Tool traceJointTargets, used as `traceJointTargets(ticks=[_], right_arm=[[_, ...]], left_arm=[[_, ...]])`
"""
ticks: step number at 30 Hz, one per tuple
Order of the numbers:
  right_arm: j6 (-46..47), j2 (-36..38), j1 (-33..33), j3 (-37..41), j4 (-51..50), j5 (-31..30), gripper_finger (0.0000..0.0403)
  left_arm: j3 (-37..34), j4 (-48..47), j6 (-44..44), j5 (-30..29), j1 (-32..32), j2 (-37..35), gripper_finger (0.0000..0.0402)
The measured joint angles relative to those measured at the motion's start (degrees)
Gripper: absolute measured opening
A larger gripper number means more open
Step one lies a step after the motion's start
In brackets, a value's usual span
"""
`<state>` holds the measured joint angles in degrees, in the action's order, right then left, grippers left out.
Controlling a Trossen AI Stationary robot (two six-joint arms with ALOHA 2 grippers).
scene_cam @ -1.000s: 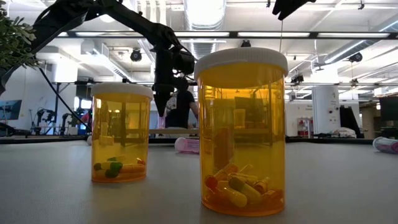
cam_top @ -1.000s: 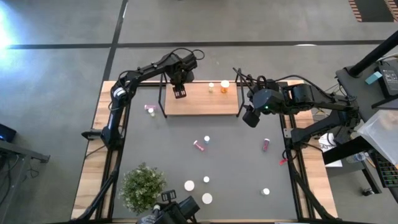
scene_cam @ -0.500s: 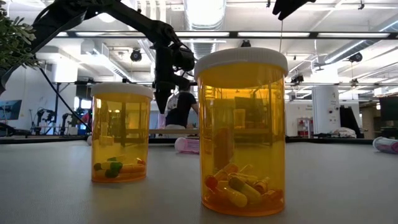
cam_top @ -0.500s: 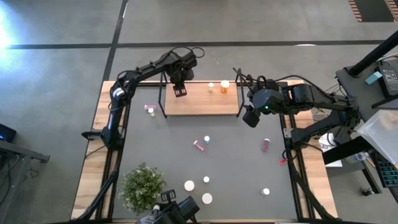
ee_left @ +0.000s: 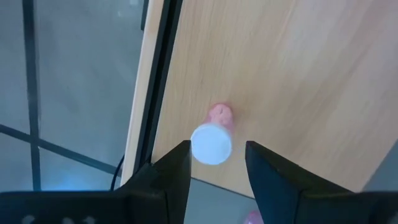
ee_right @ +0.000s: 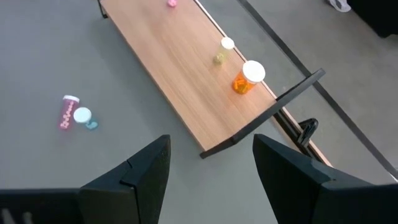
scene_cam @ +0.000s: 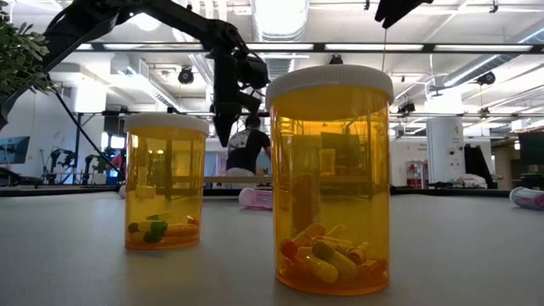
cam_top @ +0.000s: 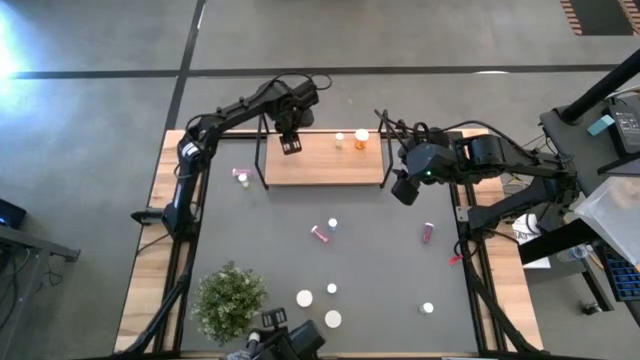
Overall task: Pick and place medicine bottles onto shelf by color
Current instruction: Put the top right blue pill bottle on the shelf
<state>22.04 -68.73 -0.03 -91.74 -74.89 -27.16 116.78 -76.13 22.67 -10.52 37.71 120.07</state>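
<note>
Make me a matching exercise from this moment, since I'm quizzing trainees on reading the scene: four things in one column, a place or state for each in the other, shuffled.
Things:
1. pink bottle
2. orange bottle
3. left gripper
4. right gripper

Places or states:
A. open, off the shelf's end with nothing between its fingers
B. upright on the shelf near the black end frame
C. open, above a white-capped bottle on the shelf
D. upright on the shelf below an open gripper

Pairs: 1-D, 2-B, 3-C, 4-A

A pink bottle stands upright on the shelf — below the open left hand.
</note>
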Motion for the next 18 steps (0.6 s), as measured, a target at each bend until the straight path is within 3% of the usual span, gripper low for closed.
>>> traceJointTargets(ticks=[10, 18], right_arm=[[-0.92, 0.00, 0.01, 0.00, -0.68, 0.02, 0.0219], [-1.11, 0.02, 0.02, -0.02, -5.00, 0.00, 0.0219]], left_arm=[[5.89, 0.14, -6.41, 0.37, -7.48, -0.09, 0.0135], [7.27, 0.68, -18.48, 8.63, -16.36, -0.11, 0.0135]])
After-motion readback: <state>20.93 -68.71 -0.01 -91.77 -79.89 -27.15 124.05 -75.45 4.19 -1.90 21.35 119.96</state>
